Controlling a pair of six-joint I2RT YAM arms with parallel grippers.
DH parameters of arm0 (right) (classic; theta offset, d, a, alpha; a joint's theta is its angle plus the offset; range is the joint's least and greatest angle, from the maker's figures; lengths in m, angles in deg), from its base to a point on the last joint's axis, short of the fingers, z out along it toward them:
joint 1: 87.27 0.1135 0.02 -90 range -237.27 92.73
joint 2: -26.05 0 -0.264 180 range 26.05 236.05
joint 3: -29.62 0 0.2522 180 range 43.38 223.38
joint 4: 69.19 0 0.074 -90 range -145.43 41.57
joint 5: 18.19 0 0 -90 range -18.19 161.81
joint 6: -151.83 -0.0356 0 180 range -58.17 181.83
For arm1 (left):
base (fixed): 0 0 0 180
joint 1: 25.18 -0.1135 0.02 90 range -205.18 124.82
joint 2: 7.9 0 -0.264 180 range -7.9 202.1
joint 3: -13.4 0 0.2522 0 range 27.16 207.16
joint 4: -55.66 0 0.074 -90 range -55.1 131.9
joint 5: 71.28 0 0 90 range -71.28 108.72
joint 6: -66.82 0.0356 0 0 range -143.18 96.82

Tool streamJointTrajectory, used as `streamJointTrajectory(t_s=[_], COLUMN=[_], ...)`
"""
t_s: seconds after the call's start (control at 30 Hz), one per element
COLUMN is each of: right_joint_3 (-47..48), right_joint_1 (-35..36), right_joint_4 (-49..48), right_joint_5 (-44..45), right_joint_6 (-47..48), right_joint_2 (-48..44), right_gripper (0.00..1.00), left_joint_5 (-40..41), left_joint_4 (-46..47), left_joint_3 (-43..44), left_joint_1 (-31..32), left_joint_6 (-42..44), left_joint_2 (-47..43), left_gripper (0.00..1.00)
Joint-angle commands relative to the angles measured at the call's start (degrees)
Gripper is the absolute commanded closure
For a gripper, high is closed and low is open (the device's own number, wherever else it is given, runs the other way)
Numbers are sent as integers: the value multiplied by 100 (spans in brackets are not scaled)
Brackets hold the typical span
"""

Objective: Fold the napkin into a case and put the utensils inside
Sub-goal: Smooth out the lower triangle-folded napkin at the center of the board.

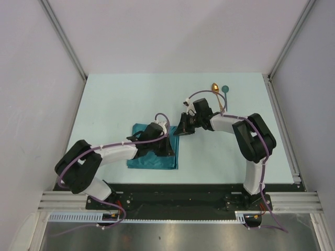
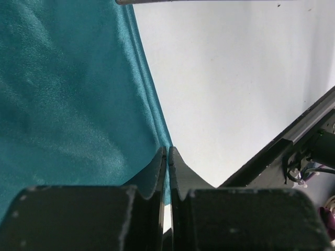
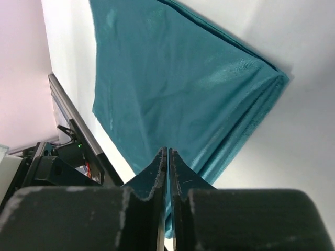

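Observation:
The teal napkin (image 1: 145,161) lies folded into a rectangle on the pale table, left of centre. My left gripper (image 1: 168,151) sits at the napkin's right edge. In the left wrist view the gripper (image 2: 168,150) is shut, with the edge of the napkin (image 2: 73,104) flat beneath its fingers. My right gripper (image 1: 181,130) is at the napkin's far right corner. It (image 3: 168,150) is shut too, and the cloth of the napkin (image 3: 172,89) shows in the slit between its fingers. A gold spoon (image 1: 214,87) and a teal spoon (image 1: 225,89) lie side by side behind the right arm.
A black mounting rail (image 1: 172,194) runs along the table's near edge, also seen as the rail (image 2: 293,138) in the left wrist view. White walls with metal posts (image 1: 63,36) close in the table on three sides.

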Motion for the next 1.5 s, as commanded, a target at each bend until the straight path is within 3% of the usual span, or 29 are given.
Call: streamJointTrajectory(t_s=[0.0,0.1,0.13,0.17,0.23,0.4,0.63,0.8,1.07,1.13,1.23,1.3,1.47], right_joint_3=[167,185,141,37,-104,-946,-2221,-2662,-2917,-2944,-2979,-2988,-3032], right_joint_1=[-170,-232,-232,-232,-223,-118,339,751,937,928,937,946,963], right_joint_4=[54,448,519,572,730,644,-586,-1420,-1923,-1941,-1959,-1985,-2020], right_joint_5=[-244,-24,29,142,222,47,-392,-401,-305,-305,-270,-287,-235], right_joint_6=[118,373,434,478,470,339,-460,-953,-1244,-1244,-1262,-1279,-1314], right_joint_2=[279,148,60,-19,-265,-775,-1311,-1356,-1189,-1154,-1171,-1162,-1136], right_gripper=[93,93,93,92,88,70,66,68,70,73,79,85,96], left_joint_5=[-201,78,532,728,1088,1266,1406,1565,1626,1661,1670,1609,1468], left_joint_4=[510,283,-49,-165,-455,-1115,-1326,-1406,-1537,-1555,-1555,-1459,-1511], left_joint_3=[-132,52,96,140,202,448,457,527,624,677,730,704,853], left_joint_1=[135,380,460,531,680,935,1190,1278,1314,1322,1366,1393,1401], left_joint_6=[-244,-69,18,167,300,327,178,160,169,177,186,169,151], left_joint_2=[208,78,-227,-370,-625,-521,-178,-99,182,191,69,-63,-46], left_gripper=[93,88,81,63,48,43,52,57,68,73,92,97,100])
